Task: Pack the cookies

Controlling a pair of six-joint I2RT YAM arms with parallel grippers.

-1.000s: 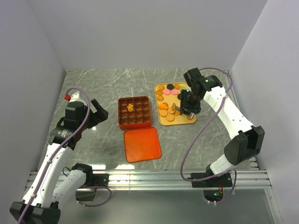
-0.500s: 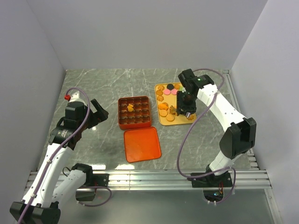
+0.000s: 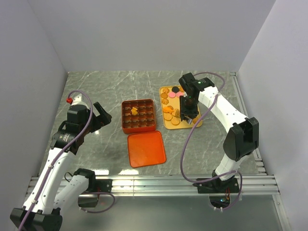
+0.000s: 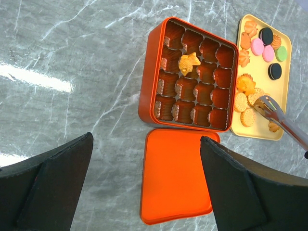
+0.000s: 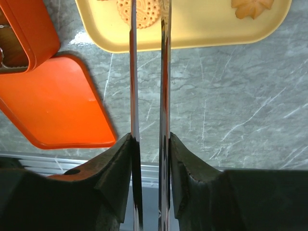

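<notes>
Right tool [image 5: 150, 144], clenched on tongs [image 5: 163, 72], poised over round cookie [image 5: 146, 12] on tray [image 5: 216, 29]; off-ctr pinch cd flick it away. Left tool [image 4: 147, 178] released.

Top view from behind; wrist views downward, right nearer; lid [image 4: 175, 178], probably tray [image 5: 207, 26], in both.

The glossy table [image 4: 72, 57] is marble-patterned. Box [image 4: 146, 98] and lid [image 4: 175, 180] look smooth plastic, the cookies [image 4: 248, 117] matt. The tongs [image 5: 164, 72] are polished metal.
</notes>
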